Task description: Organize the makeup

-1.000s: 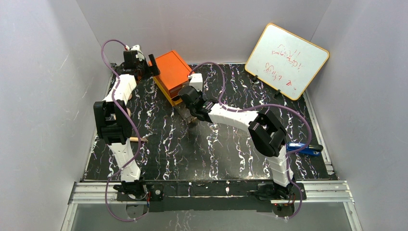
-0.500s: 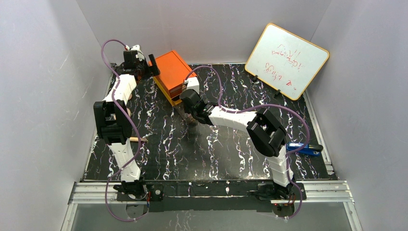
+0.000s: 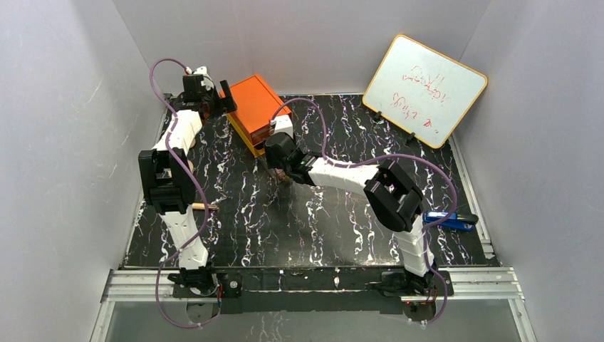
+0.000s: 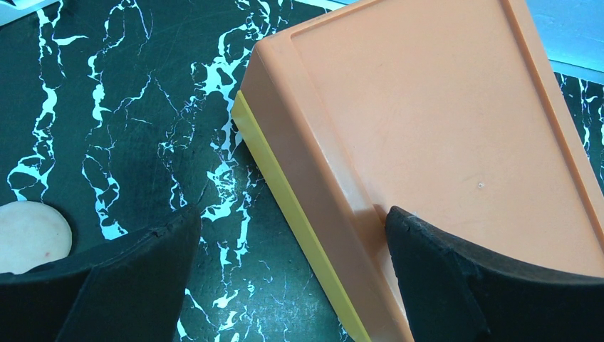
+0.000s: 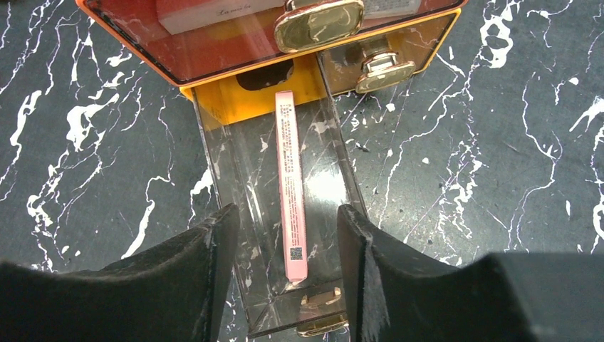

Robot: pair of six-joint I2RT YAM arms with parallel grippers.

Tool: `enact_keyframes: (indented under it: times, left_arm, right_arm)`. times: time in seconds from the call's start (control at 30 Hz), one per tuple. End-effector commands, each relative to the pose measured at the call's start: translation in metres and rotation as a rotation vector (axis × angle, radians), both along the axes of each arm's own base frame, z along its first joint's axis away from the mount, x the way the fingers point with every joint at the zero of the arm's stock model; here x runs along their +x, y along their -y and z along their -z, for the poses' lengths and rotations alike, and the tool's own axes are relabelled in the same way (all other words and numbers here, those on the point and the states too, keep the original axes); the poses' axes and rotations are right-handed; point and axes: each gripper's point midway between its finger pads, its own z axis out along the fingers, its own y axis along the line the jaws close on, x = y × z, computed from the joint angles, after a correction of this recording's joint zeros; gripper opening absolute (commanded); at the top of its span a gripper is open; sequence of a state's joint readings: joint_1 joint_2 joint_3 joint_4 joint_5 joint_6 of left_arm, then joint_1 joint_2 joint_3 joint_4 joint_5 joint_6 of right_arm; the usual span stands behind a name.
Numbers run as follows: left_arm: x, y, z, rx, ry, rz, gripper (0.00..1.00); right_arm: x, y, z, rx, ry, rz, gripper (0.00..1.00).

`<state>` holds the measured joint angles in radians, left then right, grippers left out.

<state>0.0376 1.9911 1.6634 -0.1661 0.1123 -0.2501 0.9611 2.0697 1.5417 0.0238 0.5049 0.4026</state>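
Note:
The slim pale-pink stick (image 5: 290, 185) lies lengthwise in a clear drawer (image 5: 242, 185) pulled out of the orange organizer box (image 3: 255, 108). My right gripper (image 5: 285, 246) is open and empty, its fingers either side of the drawer just above its gold handle (image 5: 320, 322); it also shows in the top view (image 3: 279, 171). My left gripper (image 4: 292, 242) is open at the box's left edge, one finger (image 4: 491, 285) over the orange lid (image 4: 441, 121), the other (image 4: 100, 285) over the table. A peach-pink disc (image 4: 28, 235) lies beside that finger. A short gold-brown tube (image 3: 201, 206) lies by the left arm.
Two shut drawers with gold handles (image 5: 318, 23) sit one above and one beside the pulled-out one. A whiteboard (image 3: 425, 89) leans at the back right. A blue stapler-like object (image 3: 449, 219) lies at the right edge of the black marbled table (image 3: 320, 221).
My right gripper has moved a little lower. The left arm has not moved.

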Motion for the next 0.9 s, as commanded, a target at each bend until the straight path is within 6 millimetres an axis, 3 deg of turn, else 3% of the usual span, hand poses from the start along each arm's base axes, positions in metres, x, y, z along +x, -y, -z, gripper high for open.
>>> enact_keyframes:
  times: [0.0, 0.13, 0.2, 0.27, 0.37, 0.47, 0.73, 0.87]
  left_arm:
    - [-0.021, -0.025, 0.013, 0.058, -0.094, -0.041, 0.98]
    - [-0.021, -0.029, 0.009, 0.069, -0.086, -0.065, 0.98]
    - [-0.023, -0.036, -0.001, 0.09, -0.059, -0.101, 0.99]
    - [-0.024, -0.046, -0.017, 0.109, -0.016, -0.15, 0.98]
    - [-0.033, -0.06, -0.046, 0.107, 0.09, -0.222, 0.98]
    - [-0.046, -0.074, -0.086, 0.086, 0.227, -0.314, 0.98]
    - [-0.102, -0.109, -0.169, 0.116, 0.447, -0.532, 0.98]
    - [-0.119, -0.113, -0.192, 0.112, 0.475, -0.565, 0.99]
  right_arm:
    - [-0.006, -0.021, -0.083, 0.111, 0.137, -0.084, 0.65]
    - [-0.037, -0.061, -0.116, 0.045, 0.227, -0.271, 0.66]
    - [-0.057, -0.08, -0.111, 0.017, 0.235, -0.405, 0.67]
    - [-0.072, -0.091, -0.105, 0.031, 0.236, -0.507, 0.76]
    - [-0.079, -0.098, -0.096, 0.035, 0.231, -0.58, 0.88]
    - [-0.085, -0.105, -0.085, 0.034, 0.222, -0.655, 0.93]
    - [-0.092, -0.122, -0.066, 0.076, 0.214, -0.807, 0.94]
    - [-0.101, -0.138, -0.062, 0.112, 0.237, -0.923, 0.94]
